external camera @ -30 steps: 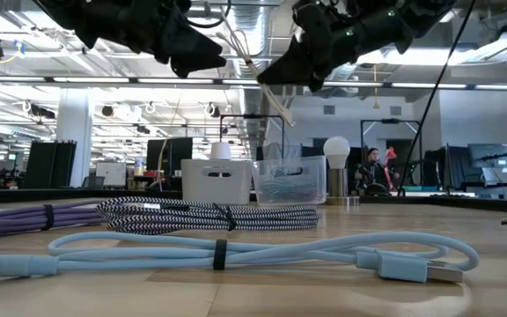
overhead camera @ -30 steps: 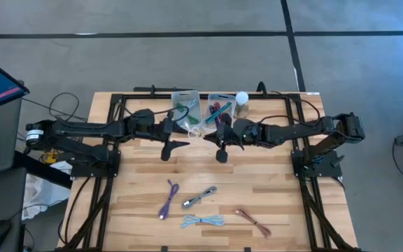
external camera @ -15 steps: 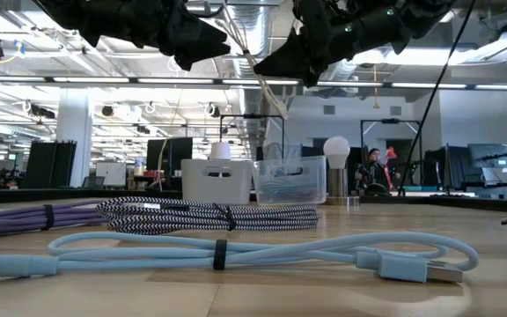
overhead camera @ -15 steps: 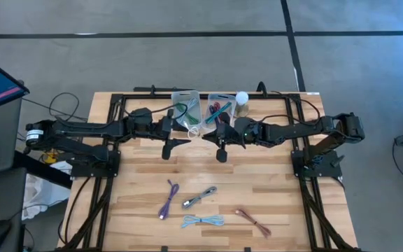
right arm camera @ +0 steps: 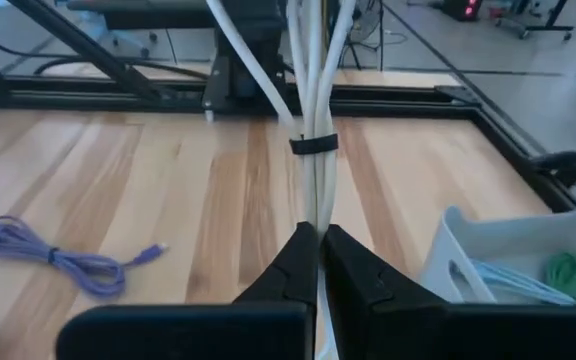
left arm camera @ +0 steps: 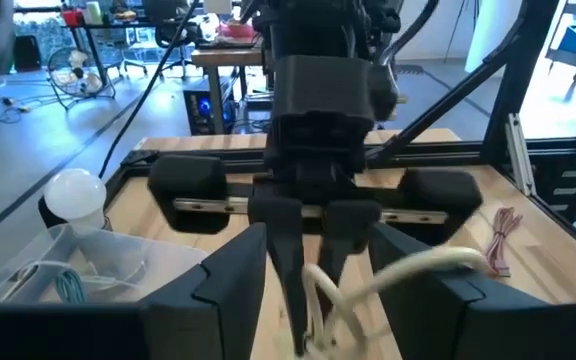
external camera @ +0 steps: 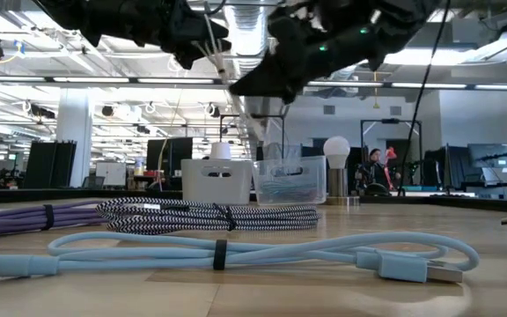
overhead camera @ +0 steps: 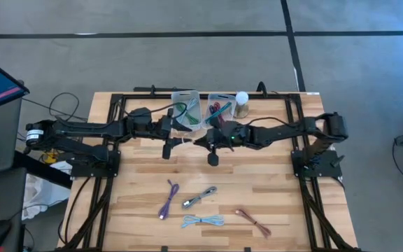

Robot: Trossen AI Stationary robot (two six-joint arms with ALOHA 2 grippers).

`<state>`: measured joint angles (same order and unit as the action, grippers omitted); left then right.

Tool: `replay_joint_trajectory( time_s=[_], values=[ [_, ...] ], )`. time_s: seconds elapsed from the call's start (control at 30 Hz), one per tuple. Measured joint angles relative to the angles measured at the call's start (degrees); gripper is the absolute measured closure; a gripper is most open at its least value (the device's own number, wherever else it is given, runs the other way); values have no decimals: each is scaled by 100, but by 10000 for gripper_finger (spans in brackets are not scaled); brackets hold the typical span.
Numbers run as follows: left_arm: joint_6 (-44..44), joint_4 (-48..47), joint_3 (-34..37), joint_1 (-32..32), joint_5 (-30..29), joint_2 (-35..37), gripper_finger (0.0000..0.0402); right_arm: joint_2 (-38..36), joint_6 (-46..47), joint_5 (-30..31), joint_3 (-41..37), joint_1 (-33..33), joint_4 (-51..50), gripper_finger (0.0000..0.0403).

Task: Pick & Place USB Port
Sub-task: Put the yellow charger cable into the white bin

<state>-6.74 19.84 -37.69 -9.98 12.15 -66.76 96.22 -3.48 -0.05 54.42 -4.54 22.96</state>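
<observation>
Nearest, at the table's 6 o'clock edge, four spare leads lie untouched: a light blue cable, a grey braided cable, a purple cable and a red-brown cable. Above mid-table, just short of 12 o'clock, the two arms meet tip to tip. The right gripper is pinched tight on a tied white cable, whose bundle hangs in the air and touches neither the wood nor a bin. The left gripper faces it with its fingers partly open on either side of the cable's loop, not yet gripping. This looks like a hand-over, or a steadying grasp before the drop. The left should close on the strands near the black tie, where they run together, not on the loose loop. The right should keep its pinch until that grip is firm. Beyond them, at 12 o'clock, stand the clear bin and a second clear bin, both holding cables, with a white bulb beside them. The bundle should be carried well above the rims, so that a trailing end does not catch.
</observation>
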Motion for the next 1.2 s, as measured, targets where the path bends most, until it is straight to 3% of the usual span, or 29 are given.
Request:
replay_joint_trajectory(
  time_s=[0.23, 1.2],
  values=[
    [17, -99, 2, 0, -1, -83, 223, 355, -179, -37, 541, 0, -149, 403],
    [17, -263, 2, -4, -6, -81, 232, -396, -615, 481, 559, -46, -1279, 403]
  ],
)
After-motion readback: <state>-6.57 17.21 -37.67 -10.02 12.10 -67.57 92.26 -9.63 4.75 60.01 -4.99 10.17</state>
